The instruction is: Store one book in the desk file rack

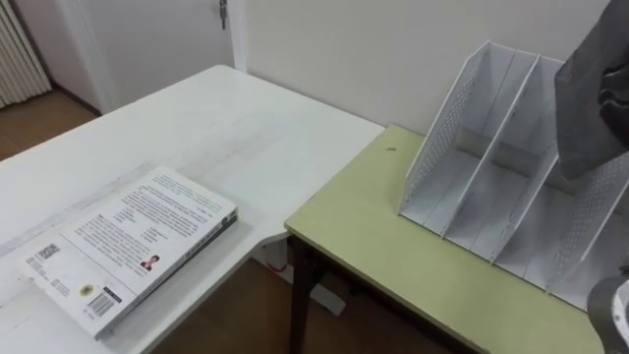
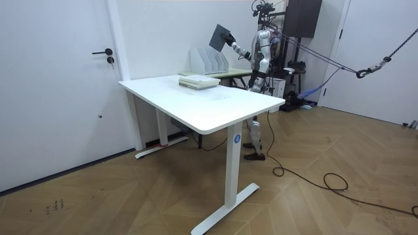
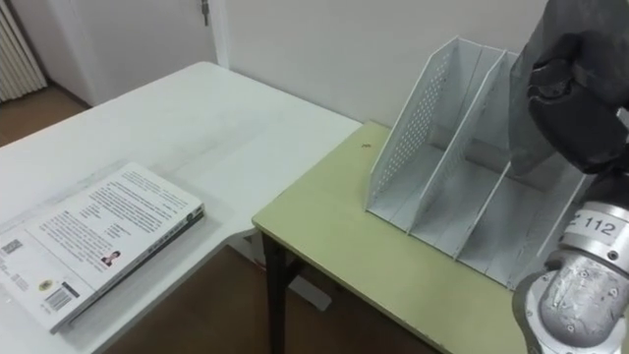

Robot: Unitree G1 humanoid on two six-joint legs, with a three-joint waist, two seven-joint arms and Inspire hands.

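Fingers (image 3: 565,88) of the right hand (image 3: 590,128) curl round a dark grey book (image 3: 580,20) above the white file rack (image 3: 413,128) on the green desk (image 3: 324,236). From the room it hangs tilted; the head views add a second book (image 1: 128,246) flat on the white table (image 1: 216,128).

White perforated file rack (image 1: 470,162), pale green desk (image 1: 364,236), white table (image 1: 216,128), dark grey book (image 1: 590,88), white printed paperback (image 1: 138,236)

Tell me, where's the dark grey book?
Upper right in the right eye view: the right hand holds the dark grey book above the white file rack.
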